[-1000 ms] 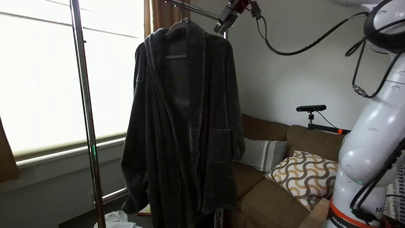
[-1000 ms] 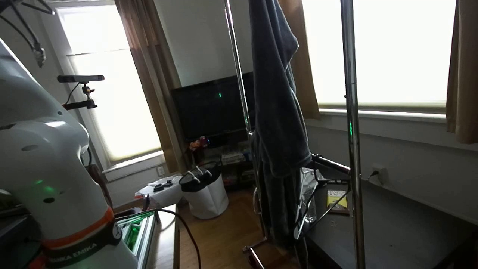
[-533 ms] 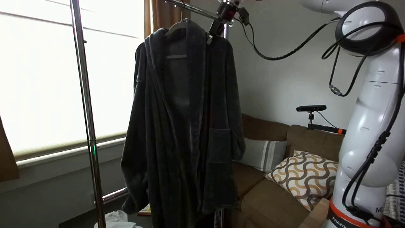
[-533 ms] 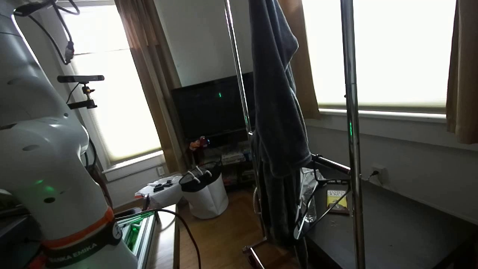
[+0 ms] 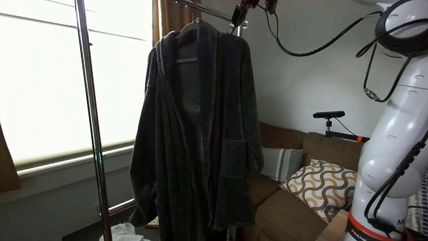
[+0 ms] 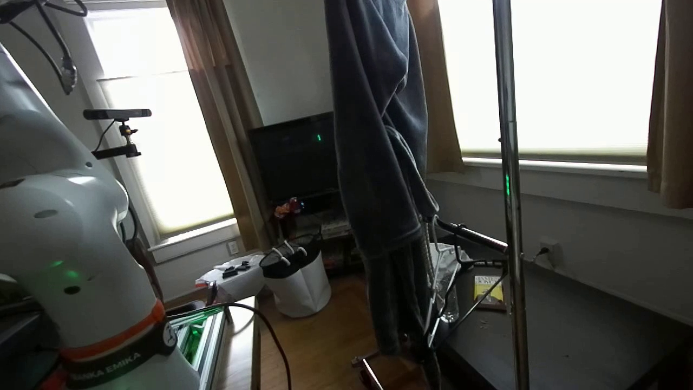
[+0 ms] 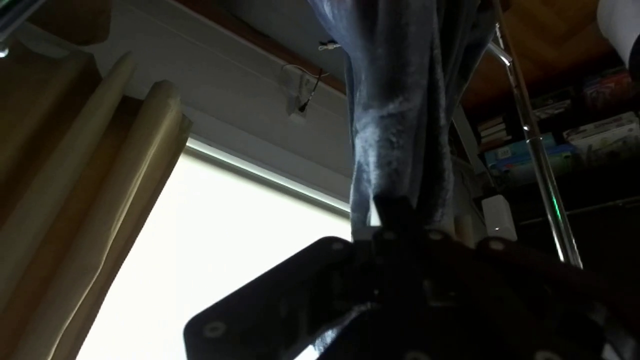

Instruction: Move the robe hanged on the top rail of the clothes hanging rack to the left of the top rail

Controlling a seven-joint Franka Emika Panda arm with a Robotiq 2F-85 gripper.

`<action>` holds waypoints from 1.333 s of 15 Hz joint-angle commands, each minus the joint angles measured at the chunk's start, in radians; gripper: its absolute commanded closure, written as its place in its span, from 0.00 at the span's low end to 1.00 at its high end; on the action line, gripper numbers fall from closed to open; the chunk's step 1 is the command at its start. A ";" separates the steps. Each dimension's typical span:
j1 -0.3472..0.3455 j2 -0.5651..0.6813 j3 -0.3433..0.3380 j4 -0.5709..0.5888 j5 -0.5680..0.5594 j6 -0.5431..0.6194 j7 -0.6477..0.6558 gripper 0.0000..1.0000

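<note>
The dark grey robe hangs from a light hanger on the chrome top rail of the rack. Its front hangs loose, and one sleeve faces the camera in an exterior view. At the robe's shoulder, by the far end of the rail, is my gripper, its jaws together on the cloth. In the wrist view the dark gripper looks shut, with robe folds rising beyond its tips; exactly how much cloth is pinched is too dark to tell. The rail's left end lies out of view.
A chrome upright of the rack stands near the window. Behind the robe is a brown sofa with cushions and a small camera on a mount. A low dark table bears a book; a white basket stands on the floor.
My gripper came down onto the robe's shoulder and shut, then moved back up and towards the robot's base. The robe has swung with it, its shoulder side turning towards the arm.
</note>
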 commanded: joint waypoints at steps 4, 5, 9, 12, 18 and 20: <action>0.004 -0.073 0.009 -0.106 0.025 -0.017 0.052 0.72; 0.007 -0.085 0.007 -0.115 0.039 -0.003 0.051 0.65; 0.007 -0.097 0.005 -0.131 0.067 0.001 0.042 0.37; 0.006 -0.072 0.001 -0.128 0.082 0.018 0.034 0.15; 0.006 -0.020 0.000 -0.106 0.106 0.031 0.037 0.00; 0.005 -0.009 -0.001 -0.097 0.109 0.028 0.037 0.00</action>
